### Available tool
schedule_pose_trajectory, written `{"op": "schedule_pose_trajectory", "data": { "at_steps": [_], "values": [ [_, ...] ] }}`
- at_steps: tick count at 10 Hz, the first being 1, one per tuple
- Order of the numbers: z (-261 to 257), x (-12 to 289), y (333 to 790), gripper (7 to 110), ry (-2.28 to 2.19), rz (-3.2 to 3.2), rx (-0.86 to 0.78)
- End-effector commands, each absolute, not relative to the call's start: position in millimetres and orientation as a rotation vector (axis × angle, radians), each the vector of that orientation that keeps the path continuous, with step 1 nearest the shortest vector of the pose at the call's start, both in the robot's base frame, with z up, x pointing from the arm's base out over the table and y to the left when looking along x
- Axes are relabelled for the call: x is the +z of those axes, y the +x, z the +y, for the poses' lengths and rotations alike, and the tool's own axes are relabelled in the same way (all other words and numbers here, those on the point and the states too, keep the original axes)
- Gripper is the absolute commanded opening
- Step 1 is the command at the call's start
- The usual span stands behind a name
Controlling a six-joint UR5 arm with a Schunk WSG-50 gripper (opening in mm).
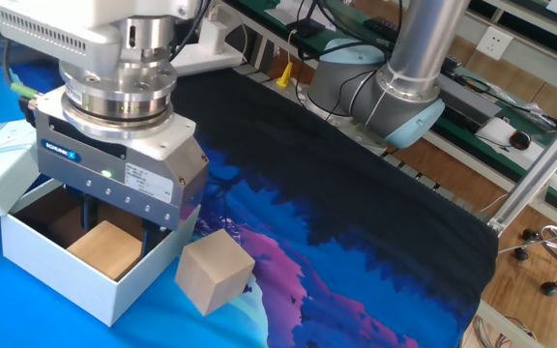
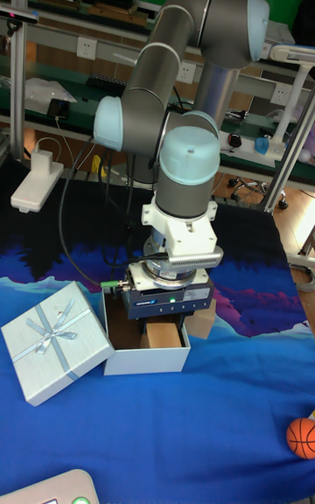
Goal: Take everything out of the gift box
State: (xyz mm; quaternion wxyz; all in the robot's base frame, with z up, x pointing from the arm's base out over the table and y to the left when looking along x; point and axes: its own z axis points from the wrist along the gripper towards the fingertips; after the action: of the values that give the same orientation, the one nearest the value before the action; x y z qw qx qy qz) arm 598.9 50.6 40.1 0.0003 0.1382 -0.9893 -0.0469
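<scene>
**Gripper over open gift box, one block in, one out**

Cloth (image 1: 375,242) printed in black, blue and purple covers the table, and on it everything else sits. Largest on the scene is the grey UR5 arm (image 2: 188,40), folded over so that its wrist points straight down. At its end the gripper (image 1: 114,215) hangs over the gift box (image 1: 66,275), with its dark fingers (image 1: 87,208) reaching down inside the box walls; they are spread apart, though the gripper body hides most of them.

The gift box stands open, pale outside and brown inside, at the left of the fixed view. Its lid (image 2: 54,342), bearing a pale ribbon bow (image 2: 50,326), leans at an angle against the box's side.

Inside the box the tanner block (image 1: 104,249) rests on the floor, between the fingers. The paler block (image 1: 213,273) stands on the cloth outside, just beside the box's right wall, turned at an angle.

A small orange ball (image 2: 302,437) lies well apart, near the edge of the tall view.
</scene>
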Motion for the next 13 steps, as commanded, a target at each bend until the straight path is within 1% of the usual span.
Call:
{"op": "schedule_pose_trajectory", "data": {
  "at_steps": [1, 4, 8, 10, 11, 12, 13],
  "values": [
    [51, 36, 604, 66, 0.425, -3.113, -0.182],
    [50, 33, 607, 66, 0.408, -3.118, -0.189],
    [32, 34, 614, 66, 0.386, -3.118, -0.120],
    [31, 28, 618, 66, 0.379, -3.126, -0.111],
    [31, 28, 617, 66, 0.336, -3.130, -0.075],
    [31, 32, 613, 7, 0.294, -3.123, -0.014],
    [50, 38, 609, 7, 0.270, -3.117, -0.051]
  ]
}}
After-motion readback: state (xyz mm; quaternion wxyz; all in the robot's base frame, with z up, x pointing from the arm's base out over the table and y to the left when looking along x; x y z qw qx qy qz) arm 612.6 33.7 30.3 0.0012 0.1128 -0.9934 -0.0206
